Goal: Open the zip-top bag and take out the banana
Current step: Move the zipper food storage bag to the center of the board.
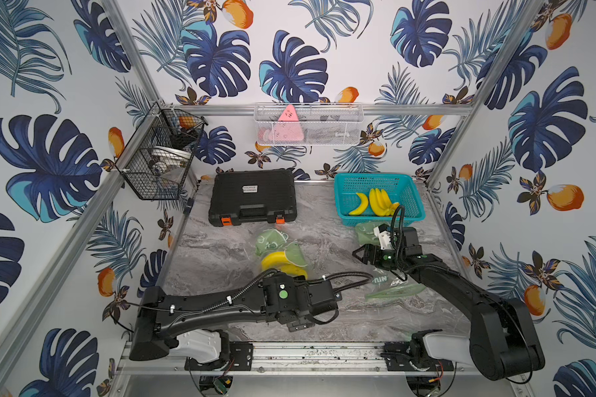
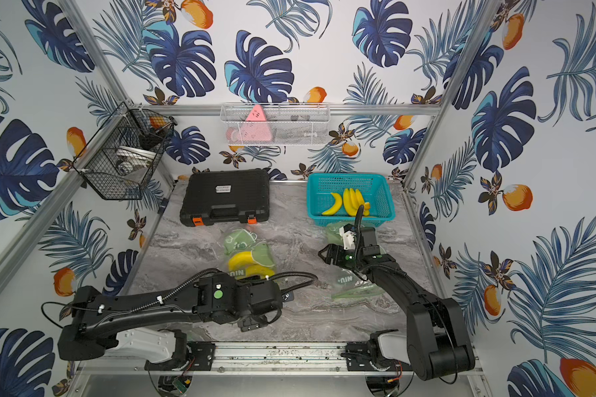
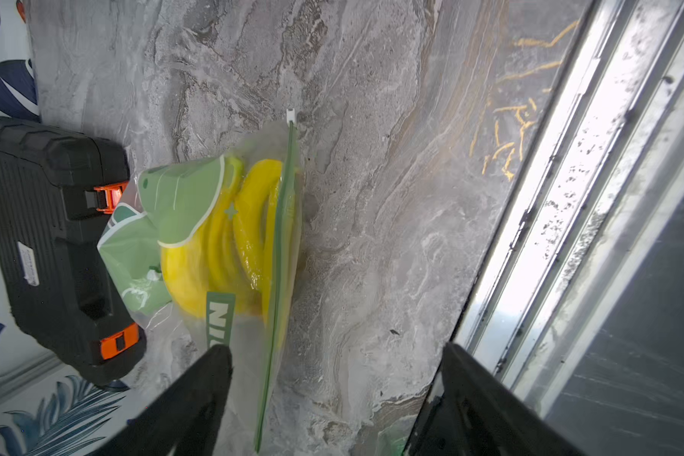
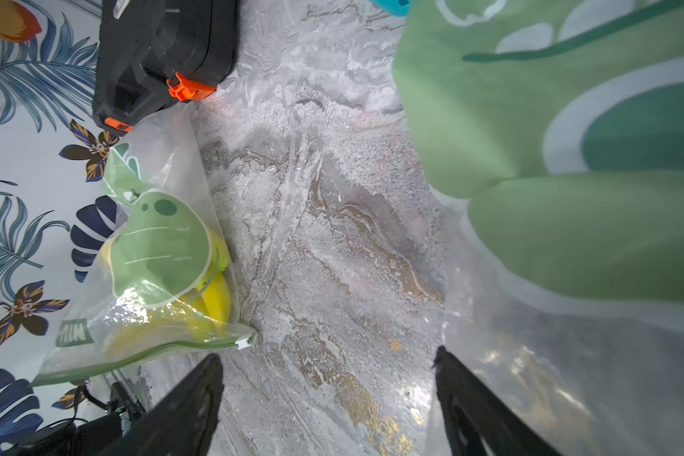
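Observation:
The zip-top bag (image 1: 272,240) (image 2: 245,240) lies mid-table, clear with green prints, and the yellow banana (image 1: 276,261) (image 3: 214,256) (image 4: 218,296) is inside it. Its green zip strip (image 3: 281,237) ends at a white slider (image 3: 291,115) (image 4: 243,343) (image 1: 324,277). My left gripper (image 3: 334,347) is open high above the bag's zip end. In its wrist view the strip runs between its fingers, near one fingertip (image 3: 220,351). In both top views that arm's wrist (image 1: 283,295) hides the fingers. My right gripper (image 1: 356,255) (image 2: 322,255) (image 4: 327,354) is open and empty over bare table, right of the bag.
A black tool case (image 1: 253,197) stands at the back. A teal basket (image 1: 375,178) at back right holds loose bananas (image 1: 379,202). One more green-printed bag lies by the right arm, large in the right wrist view (image 4: 569,158). Wire baskets (image 1: 159,154) (image 1: 307,127) hang on the walls.

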Controlling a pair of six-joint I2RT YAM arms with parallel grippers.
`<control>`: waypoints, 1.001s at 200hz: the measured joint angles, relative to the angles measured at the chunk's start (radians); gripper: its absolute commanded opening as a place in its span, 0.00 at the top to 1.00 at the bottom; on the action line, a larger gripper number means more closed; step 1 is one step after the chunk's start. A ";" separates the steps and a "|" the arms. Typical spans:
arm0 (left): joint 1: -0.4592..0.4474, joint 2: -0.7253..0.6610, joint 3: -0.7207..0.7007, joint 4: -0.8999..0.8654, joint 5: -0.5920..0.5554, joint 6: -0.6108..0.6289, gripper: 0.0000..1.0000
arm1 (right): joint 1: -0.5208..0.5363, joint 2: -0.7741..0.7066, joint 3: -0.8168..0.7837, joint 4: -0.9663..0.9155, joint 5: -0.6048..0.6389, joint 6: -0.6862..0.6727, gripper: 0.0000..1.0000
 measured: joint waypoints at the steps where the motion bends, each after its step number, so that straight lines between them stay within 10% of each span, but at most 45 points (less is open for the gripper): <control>1: -0.002 0.005 -0.001 0.002 -0.004 0.000 0.14 | 0.000 0.000 0.000 0.000 0.000 0.000 0.14; 200: 0.249 0.371 -0.157 0.409 -0.102 0.158 0.32 | -0.065 0.009 -0.032 0.053 -0.060 -0.005 0.15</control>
